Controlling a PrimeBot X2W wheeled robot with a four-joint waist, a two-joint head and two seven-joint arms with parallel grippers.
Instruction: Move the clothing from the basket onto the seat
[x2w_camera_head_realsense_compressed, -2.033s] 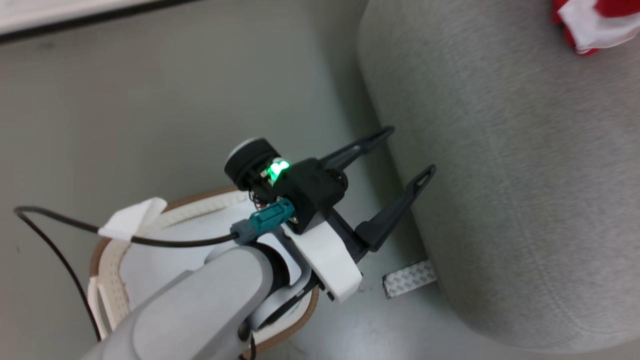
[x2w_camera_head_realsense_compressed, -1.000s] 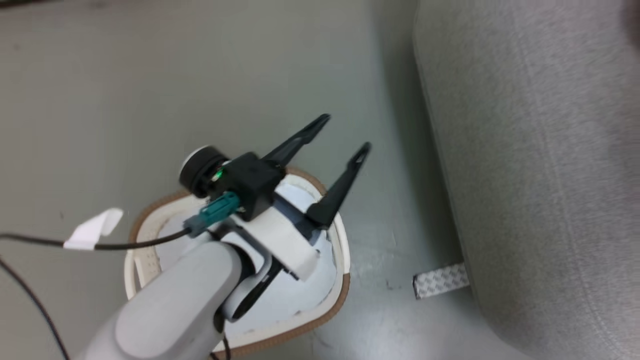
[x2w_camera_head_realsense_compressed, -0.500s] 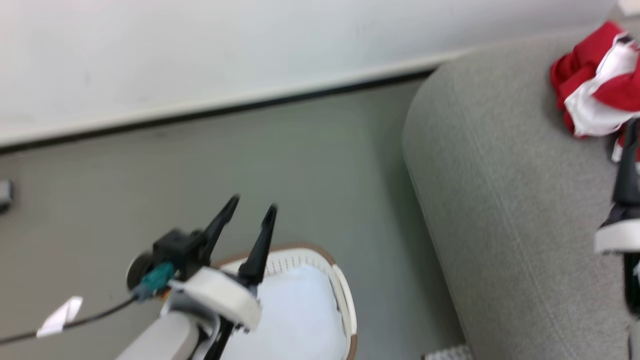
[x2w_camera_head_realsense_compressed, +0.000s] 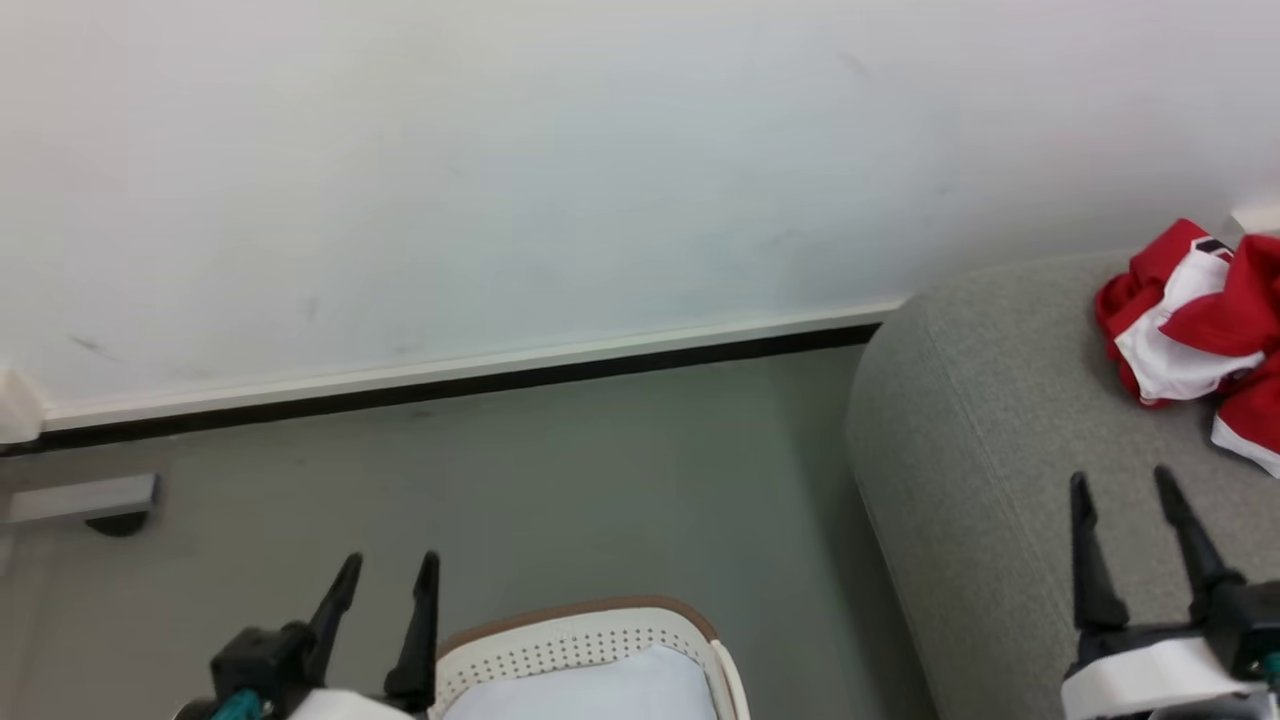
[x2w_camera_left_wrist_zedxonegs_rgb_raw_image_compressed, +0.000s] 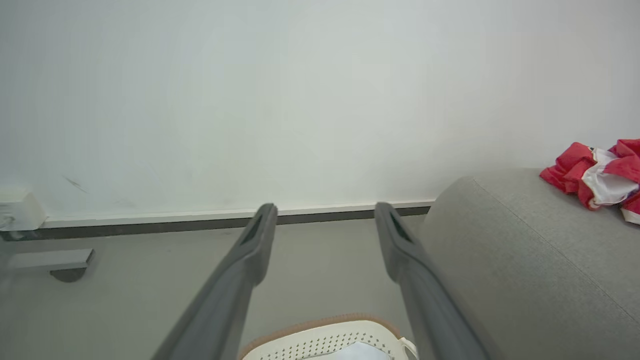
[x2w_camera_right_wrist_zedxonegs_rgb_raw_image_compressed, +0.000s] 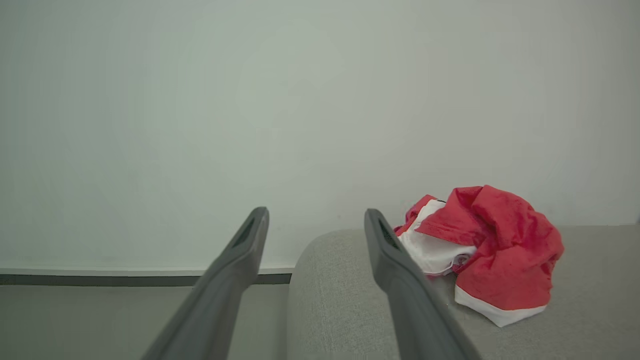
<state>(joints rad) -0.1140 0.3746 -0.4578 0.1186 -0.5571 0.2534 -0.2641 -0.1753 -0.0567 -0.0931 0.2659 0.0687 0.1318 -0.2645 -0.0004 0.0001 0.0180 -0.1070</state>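
- Clothing: red-and-white heap on the seat, far right, beside the wall; same spot as before.
- Basket: on the floor, left of the seat; pale lining visible inside.
- Left gripper: fingers parted, empty, just left of the basket; the camera has tilted up since.
- Right gripper: fingers parted, empty, above the seat, near the clothing but apart from it; earlier half cut off.

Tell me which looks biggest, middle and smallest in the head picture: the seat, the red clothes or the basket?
1. The seat, by far the largest.
2 and 3. The clothes and the basket look about alike. Both are cut off by the picture's edge, so I will not rank them.
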